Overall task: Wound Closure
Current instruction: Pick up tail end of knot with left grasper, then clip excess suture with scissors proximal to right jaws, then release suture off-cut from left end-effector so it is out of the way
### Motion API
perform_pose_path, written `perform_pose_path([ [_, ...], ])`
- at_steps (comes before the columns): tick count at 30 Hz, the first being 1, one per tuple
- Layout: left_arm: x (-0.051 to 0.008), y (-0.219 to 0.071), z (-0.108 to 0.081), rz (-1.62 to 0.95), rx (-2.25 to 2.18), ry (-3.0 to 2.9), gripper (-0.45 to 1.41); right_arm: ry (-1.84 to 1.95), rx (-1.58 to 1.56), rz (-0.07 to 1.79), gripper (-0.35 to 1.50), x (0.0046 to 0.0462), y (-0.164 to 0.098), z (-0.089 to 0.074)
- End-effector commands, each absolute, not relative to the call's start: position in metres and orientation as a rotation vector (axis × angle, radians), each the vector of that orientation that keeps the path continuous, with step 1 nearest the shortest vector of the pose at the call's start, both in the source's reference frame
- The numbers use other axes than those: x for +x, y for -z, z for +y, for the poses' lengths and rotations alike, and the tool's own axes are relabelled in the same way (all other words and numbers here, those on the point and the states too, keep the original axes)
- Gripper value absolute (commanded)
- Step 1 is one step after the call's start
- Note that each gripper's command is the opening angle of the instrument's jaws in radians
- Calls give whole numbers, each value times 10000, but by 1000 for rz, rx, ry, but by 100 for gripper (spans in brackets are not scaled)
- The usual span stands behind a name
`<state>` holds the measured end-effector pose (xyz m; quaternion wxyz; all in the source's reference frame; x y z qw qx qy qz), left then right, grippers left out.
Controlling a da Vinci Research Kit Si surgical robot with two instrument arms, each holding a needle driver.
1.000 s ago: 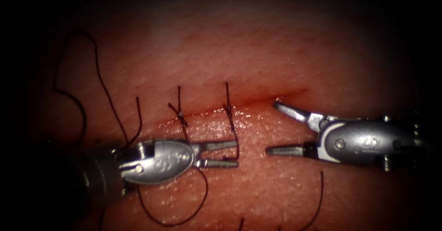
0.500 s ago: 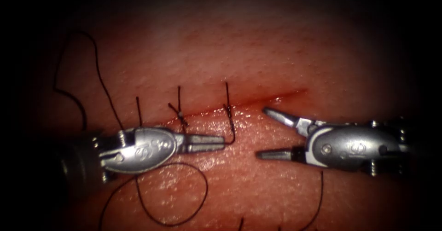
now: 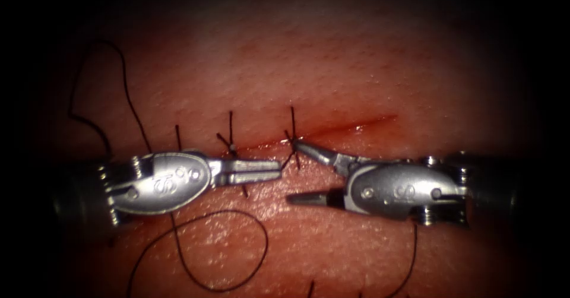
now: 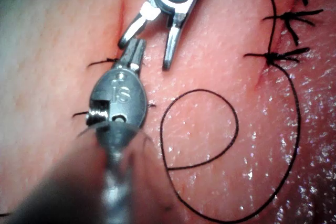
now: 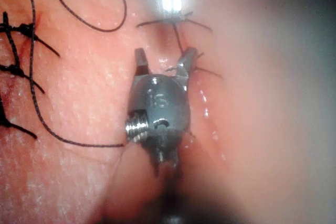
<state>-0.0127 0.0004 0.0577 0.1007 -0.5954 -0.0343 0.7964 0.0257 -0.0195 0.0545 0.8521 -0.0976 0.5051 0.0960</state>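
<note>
A: Thread first: a loose loop of thin dark suture thread (image 3: 228, 250) lies on the near part of the glistening pink tissue (image 3: 356, 66), free of both tools.

B: And the tools?

A: The silver left needle driver (image 3: 279, 168) has its jaws closed on a short dark thread tail just below the cut. The silver right needle driver (image 3: 294, 173) stands with jaws spread wide; the upper tip touches the knot of the rightmost dark stitch (image 3: 292, 138), the lower hangs over bare tissue. It holds nothing.

B: How far along?

A: Three stitches cross the narrow red cut (image 3: 350, 126); the left part looks drawn together. The stretch right of the last stitch is unstitched, with red fluid (image 3: 323, 130) along it. That is left, by my judgement.

B: The needle?

A: I cannot make it out. The thread runs off the near edge and fades into shadow at the left, so perhaps it lies there.
</note>
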Motion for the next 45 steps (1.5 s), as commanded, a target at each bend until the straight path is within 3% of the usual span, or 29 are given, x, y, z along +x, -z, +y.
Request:
perform_pose_path([
  [1, -133, -583, 6, -97, -1759, -2355, -45, -200, -206, 1071, 121, 270, -551, -190],
  [16, -137, -579, -2, -89, -1757, -2360, -45, -193, -280, 1103, 115, 315, -566, -169],
  [22, -141, -578, -6, -83, -1754, -2362, -45, -194, -300, 1121, 103, 316, -569, -170],
  [24, -144, -578, -6, -80, -1752, -2362, -45, -197, -309, 1129, 83, 316, -569, -170],
  [26, -145, -578, -6, -79, -1751, -2362, -45, -198, -314, 1136, 17, 314, -568, -171],
  [27, -144, -578, -6, -79, -1752, -2362, -45, -205, -332, 1149, 32, 313, -566, -171],
  [29, -144, -579, -6, -79, -1752, -2362, -45, -209, -338, 1154, 36, 313, -565, -170],
  [31, -145, -579, -6, -79, -1752, -2362, -45, -210, -337, 1158, 11, 313, -561, -171],
  [32, -145, -578, -6, -79, -1751, -2362, -45, -210, -337, 1159, -23, 313, -560, -172],
  [33, -145, -578, -6, -79, -1751, -2362, -45, -220, -331, 1160, -35, 313, -559, -173],
  [39, -142, -574, -8, -83, -1754, -2361, -45, -247, -332, 1152, -35, 308, -556, -167],
  [41, -141, -572, -8, -85, -1755, -2361, -45, -249, -324, 1158, 59, 306, -553, -163],
  [42, -139, -569, -8, -90, -1757, -2360, -45, -256, -311, 1167, 136, 303, -548, -157],
  [45, -129, -556, -5, -91, -1775, -2361, -45, -218, -306, 1179, 148, 290, -535, -155],
])
